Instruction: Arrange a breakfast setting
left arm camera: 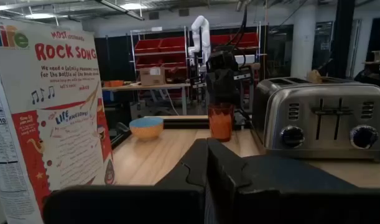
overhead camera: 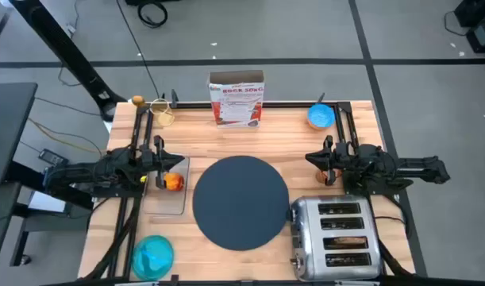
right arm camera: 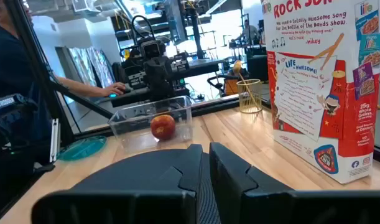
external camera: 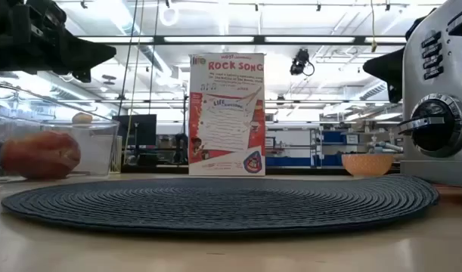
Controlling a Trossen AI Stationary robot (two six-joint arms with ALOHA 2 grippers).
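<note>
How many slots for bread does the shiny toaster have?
4. They run in a row across the top of the toaster, which stands at the table's front right beside the mat. One slot seems to hold toast.

"ROCK SONG" and "LIFE IS AWESOME!" are printed on the Life cereal box [external camera: 227, 113] (brand logo seen at the corner); "mikey" is signed below.

Two black, jointed arms [overhead camera: 91, 173], seemingly matte, with blocky wrists.
</note>
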